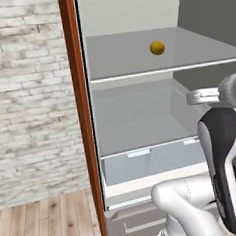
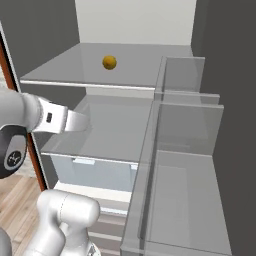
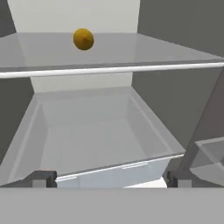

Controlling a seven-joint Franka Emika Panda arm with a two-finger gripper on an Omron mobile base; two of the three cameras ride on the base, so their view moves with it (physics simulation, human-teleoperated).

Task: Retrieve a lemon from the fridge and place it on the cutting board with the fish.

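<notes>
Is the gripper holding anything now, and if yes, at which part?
Nothing is held. The gripper is open and empty, and the lemon lies apart on the fridge shelf above.

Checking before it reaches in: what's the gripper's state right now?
Gripper: open, holding nothing; the lemon sits apart on the fridge shelf above.

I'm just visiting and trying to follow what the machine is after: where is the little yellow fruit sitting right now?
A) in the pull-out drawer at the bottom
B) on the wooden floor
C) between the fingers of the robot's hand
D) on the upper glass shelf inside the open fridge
D: the lemon rests on the upper shelf of the open fridge, above the drawer and apart from the robot's open hand.
</notes>
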